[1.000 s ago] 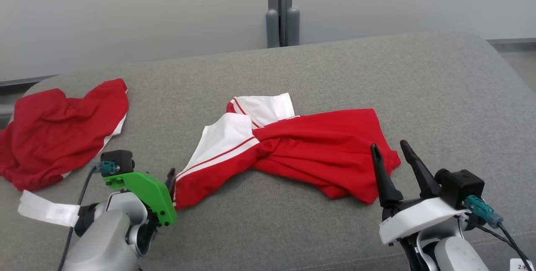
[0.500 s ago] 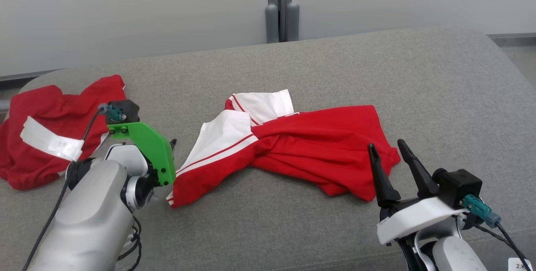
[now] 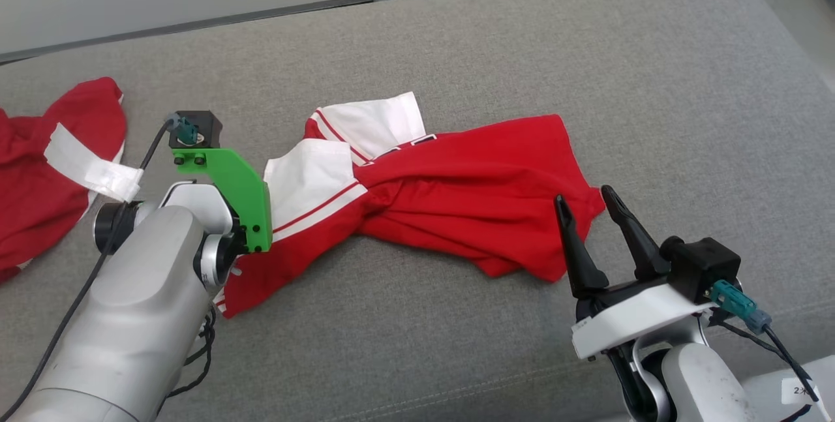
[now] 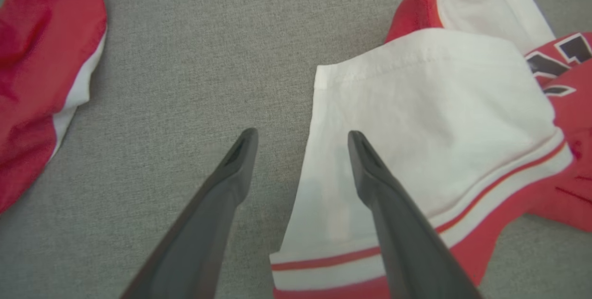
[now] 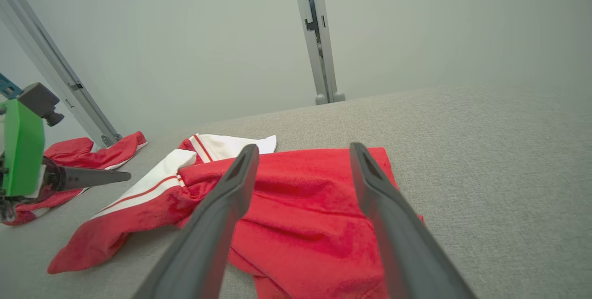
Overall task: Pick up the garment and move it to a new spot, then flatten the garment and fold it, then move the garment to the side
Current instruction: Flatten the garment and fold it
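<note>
Garment twisted, lettering half-hidden; left end effector and right end effector agape, empty

The head camera looked down from up high on the near side, over the grey cushion. The left wrist camera faced down, very close above the garment. The right wrist camera sat low, near right, looking toward the far wall. All three saw the garment.

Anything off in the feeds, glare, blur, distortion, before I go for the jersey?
Head view: even, soft light, sharp, only faint shadow under the garment. Left wrist view: white sleeve bright, seam still readable; fingers soft-edged up close. Right wrist view: wide-angle lens tilts the wall posts; no glare.
</note>
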Controlling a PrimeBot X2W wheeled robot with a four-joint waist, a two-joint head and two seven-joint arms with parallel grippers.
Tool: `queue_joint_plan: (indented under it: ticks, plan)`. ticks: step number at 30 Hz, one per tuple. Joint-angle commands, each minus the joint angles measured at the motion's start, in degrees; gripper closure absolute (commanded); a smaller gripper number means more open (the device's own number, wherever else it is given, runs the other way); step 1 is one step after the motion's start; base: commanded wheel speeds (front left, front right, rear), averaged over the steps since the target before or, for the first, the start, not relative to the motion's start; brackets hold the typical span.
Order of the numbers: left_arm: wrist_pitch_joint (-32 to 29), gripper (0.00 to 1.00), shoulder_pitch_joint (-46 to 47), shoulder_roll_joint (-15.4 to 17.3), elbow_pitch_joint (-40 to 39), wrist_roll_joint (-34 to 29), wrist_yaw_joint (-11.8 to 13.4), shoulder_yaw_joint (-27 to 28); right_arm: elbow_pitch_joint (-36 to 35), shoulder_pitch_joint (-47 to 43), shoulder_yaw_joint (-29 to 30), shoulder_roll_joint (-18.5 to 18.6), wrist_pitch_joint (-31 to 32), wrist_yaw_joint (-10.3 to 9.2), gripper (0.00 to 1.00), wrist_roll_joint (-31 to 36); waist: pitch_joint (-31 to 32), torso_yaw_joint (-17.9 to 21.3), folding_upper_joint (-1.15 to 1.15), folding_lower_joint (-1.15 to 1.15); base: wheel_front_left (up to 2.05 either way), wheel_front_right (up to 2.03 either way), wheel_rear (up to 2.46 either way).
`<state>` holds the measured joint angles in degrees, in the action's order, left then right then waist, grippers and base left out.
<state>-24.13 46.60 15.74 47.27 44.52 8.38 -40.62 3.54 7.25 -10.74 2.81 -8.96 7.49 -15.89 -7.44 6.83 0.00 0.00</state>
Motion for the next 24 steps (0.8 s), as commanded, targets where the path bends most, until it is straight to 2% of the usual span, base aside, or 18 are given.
queue_joint_plan:
  ticks: [1, 20, 21, 22, 23, 24]
  plan:
    - [0.43, 0.00, 1.10, 0.31, 0.94, -0.53, -0.32, -0.13, 0.09, 0.74, -0.19, 0.16, -0.42, 0.00, 0.00, 0.41, -3.12, 2.86, 0.00, 0.00, 0.00, 0.00, 0.00]
    - [2.62, 0.00, 2.98, -0.46, 9.92, 0.56, -1.92, -0.11, 0.79, 2.34, -2.35, 0.15, -1.09, 0.00, 0.00, 0.13, -5.70, 7.43, 0.00, 0.00, 0.00, 0.00, 0.00]
    - [2.51, 0.12, 3.06, -0.57, 10.28, 0.68, -2.16, 0.00, 0.81, 2.35, -2.38, 0.15, -1.10, 0.00, 0.00, 0.14, -5.77, 7.53, 0.00, 0.00, 0.00, 0.00, 0.00]
    - [2.51, 0.12, 3.06, -0.57, 10.28, 0.68, -2.16, 0.00, 0.81, 2.35, -2.38, 0.15, -1.10, 0.00, 0.00, 0.14, -5.77, 7.53, 0.00, 0.00, 0.00, 0.00, 0.00]
    - [2.58, 0.51, 3.22, -0.67, 10.56, 0.72, -2.28, 0.02, 0.81, 2.36, -2.34, 0.14, -1.12, 0.00, 0.00, 0.18, -5.85, 7.58, 0.00, 0.00, 0.00, 0.00, 0.00]
    - [2.72, 0.95, 3.28, -0.85, 10.86, 0.82, -2.37, 0.08, 0.81, 2.35, -2.25, 0.14, -1.15, 0.00, 0.00, 0.22, -5.90, 7.57, 0.00, 0.00, 0.00, 0.00, 0.00]
